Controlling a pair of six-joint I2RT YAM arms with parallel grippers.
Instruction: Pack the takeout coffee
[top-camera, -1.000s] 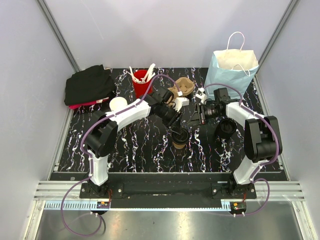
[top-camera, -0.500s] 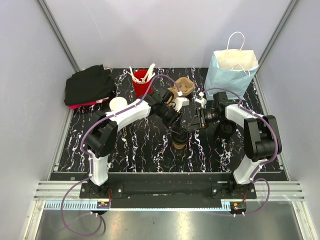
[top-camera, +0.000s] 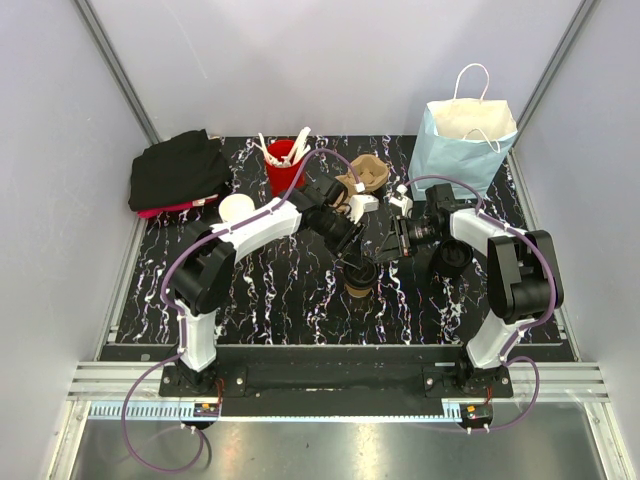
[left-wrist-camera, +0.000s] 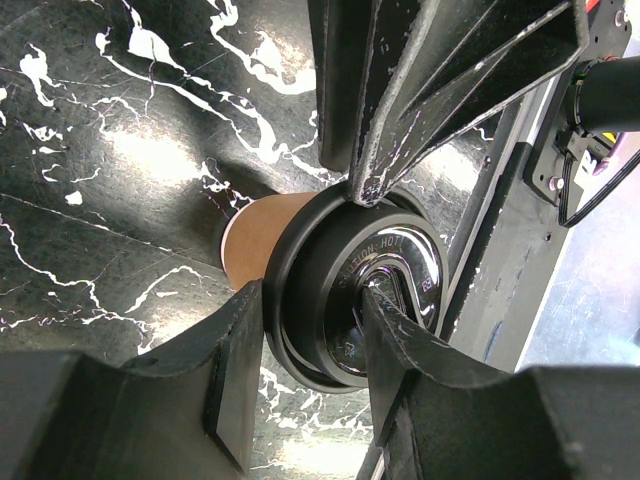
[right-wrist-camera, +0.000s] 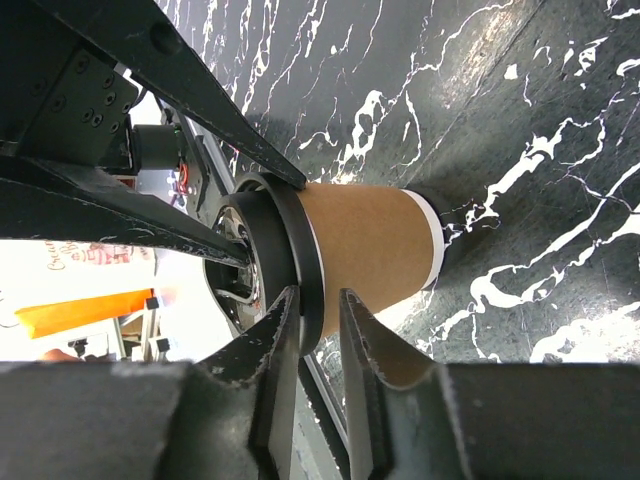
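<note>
The takeout coffee stands upright near the middle of the black marbled table. It is a tapered tan kraft cup with a thin white band at its base, capped by a black lid with embossed lettering. The left gripper, reaching in from 11 o'clock, clamps the lid across its rim. The right gripper sits at the cup's 2 o'clock, fingers narrowly parted at the lid's edge; I cannot tell whether they pinch it.

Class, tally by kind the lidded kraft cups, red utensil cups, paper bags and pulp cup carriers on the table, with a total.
Lidded kraft cup: 1
Red utensil cup: 1
Light-blue paper bag: 1
Pulp cup carrier: 1
Total: 4
</note>
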